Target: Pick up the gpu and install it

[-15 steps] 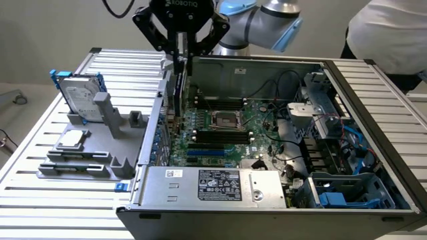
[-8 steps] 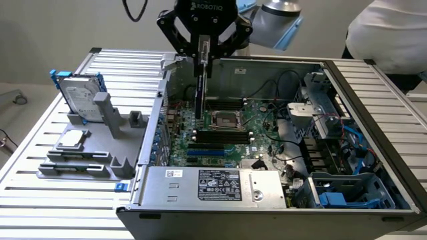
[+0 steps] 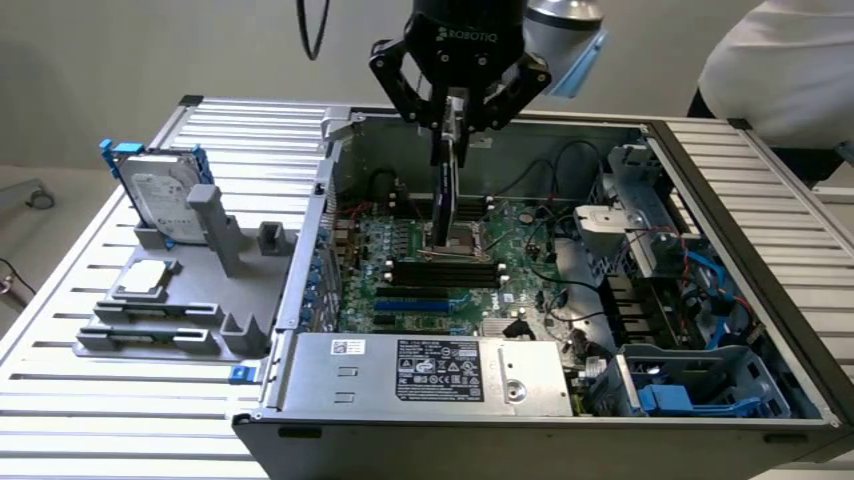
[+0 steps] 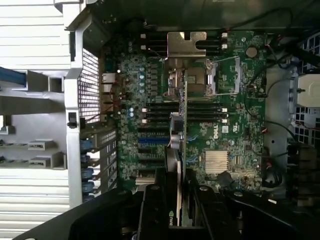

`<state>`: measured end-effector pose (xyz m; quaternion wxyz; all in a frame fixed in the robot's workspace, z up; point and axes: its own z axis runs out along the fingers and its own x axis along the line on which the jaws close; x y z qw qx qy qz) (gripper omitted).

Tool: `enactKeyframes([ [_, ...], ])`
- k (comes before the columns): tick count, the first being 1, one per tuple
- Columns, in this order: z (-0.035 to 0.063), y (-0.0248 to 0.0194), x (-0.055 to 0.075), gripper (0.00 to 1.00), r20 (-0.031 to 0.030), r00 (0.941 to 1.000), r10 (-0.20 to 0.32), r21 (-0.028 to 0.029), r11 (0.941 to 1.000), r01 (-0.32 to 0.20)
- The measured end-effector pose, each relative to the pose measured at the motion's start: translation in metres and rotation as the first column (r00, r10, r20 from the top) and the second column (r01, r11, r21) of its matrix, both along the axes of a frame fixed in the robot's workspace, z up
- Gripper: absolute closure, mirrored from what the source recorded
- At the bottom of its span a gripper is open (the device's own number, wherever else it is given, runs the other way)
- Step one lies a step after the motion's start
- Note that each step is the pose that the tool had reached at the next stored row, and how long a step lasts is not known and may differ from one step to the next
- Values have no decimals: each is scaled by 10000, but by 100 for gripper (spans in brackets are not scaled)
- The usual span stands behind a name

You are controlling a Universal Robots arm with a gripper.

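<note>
Our gripper (image 3: 451, 135) is clenched on the gpu (image 3: 445, 200). It pinches the top edge from both sides. The gpu is held level, its long side running front to back, inside the open computer case (image 3: 320, 215). It is above the middle of the green board (image 3: 523, 250).

In the wrist view we look down along the gpu (image 4: 180, 150) from the gripper (image 4: 177, 212). We see its thin edge, with its shiny metal end at the far end. The low edge is still well above the black memory sticks (image 3: 447, 268).

The gpu is not in a slot yet. The blue slot (image 3: 414, 302) is a little way off, nearer the front of the case.

We think a few things could go wrong from here. The gpu hangs by its long edge, so only a small part of it is held. A bump could make it tip or slide in the gripper. If it goes lower right here, the low edge could knock the memory sticks or scratch the board. If it does not line up with a slot, a push could bend it or hurt the slot. Some wires are not far from the gpu, so it could catch them.

The hard drive (image 3: 160, 205) stands outside the case on the tabletop (image 3: 120, 400), well apart. A person (image 3: 787, 70) in white is at the far corner.
</note>
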<state>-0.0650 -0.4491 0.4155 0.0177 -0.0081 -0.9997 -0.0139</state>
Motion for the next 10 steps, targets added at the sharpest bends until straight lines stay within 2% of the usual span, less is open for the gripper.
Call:
enactKeyframes([
  [6, -103, 78, 268, 74, 0, 10000, -1, -13, 10000, 1],
  [10, -105, 79, 286, 74, -21, 10000, 0, -11, 10000, 0],
])
